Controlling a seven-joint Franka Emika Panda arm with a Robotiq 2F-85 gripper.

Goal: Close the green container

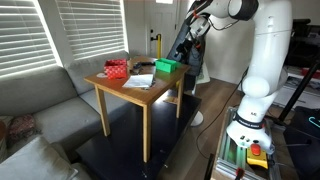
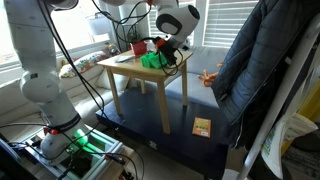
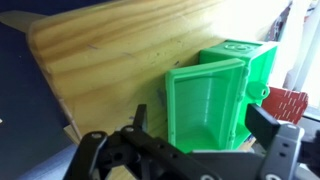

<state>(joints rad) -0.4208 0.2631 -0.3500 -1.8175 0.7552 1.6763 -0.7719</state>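
jaws apart and empty, the gripper (image 3: 200,135) hovers close to the green container (image 3: 210,100), which lies open at the table (image 3: 100,60) corner nearest the arm (image 1: 250,50). nudge the lid's free edge over its hinge slowly, or the light box may slide off. on the pale wood surface sit a red box (image 1: 117,69), then paper (image 1: 139,81). a sofa (image 1: 40,110) and blinds (image 1: 25,35) lie beyond.
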